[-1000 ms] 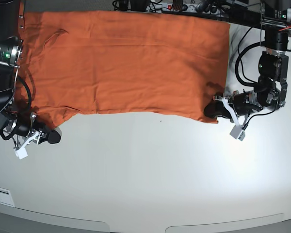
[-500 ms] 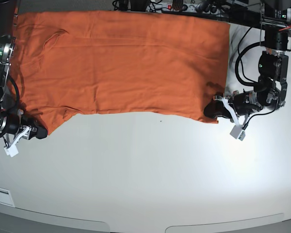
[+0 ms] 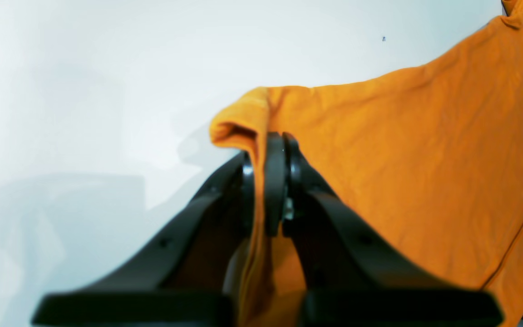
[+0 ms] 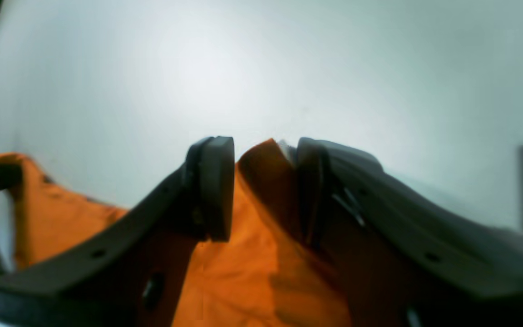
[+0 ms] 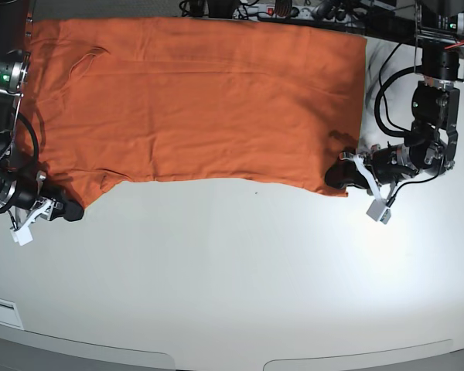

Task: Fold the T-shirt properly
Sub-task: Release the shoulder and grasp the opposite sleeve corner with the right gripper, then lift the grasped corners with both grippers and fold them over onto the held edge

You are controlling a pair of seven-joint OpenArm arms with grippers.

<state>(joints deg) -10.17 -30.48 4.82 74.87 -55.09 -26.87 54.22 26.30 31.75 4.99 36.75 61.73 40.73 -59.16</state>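
The orange T-shirt (image 5: 201,100) lies spread flat across the far half of the white table (image 5: 232,278). At the shirt's lower right corner in the base view, my left gripper (image 5: 339,175) is shut on the cloth. The left wrist view shows that gripper (image 3: 268,145) with the pads pinching a raised fold of the T-shirt (image 3: 402,159). My right gripper (image 5: 68,209) sits at the lower left sleeve tip, open. In the right wrist view it (image 4: 266,154) has orange cloth (image 4: 261,168) standing between the parted fingers, against one pad only.
Cables and a power strip (image 5: 278,9) run along the table's back edge. Black cables (image 5: 383,100) loop beside the arm on the right. A white label (image 5: 0,311) lies at the front left corner.
The right gripper pulled left along the sleeve tip, then came back slightly right. Its jaws stayed open. The left gripper and the shirt's right corner have not moved.
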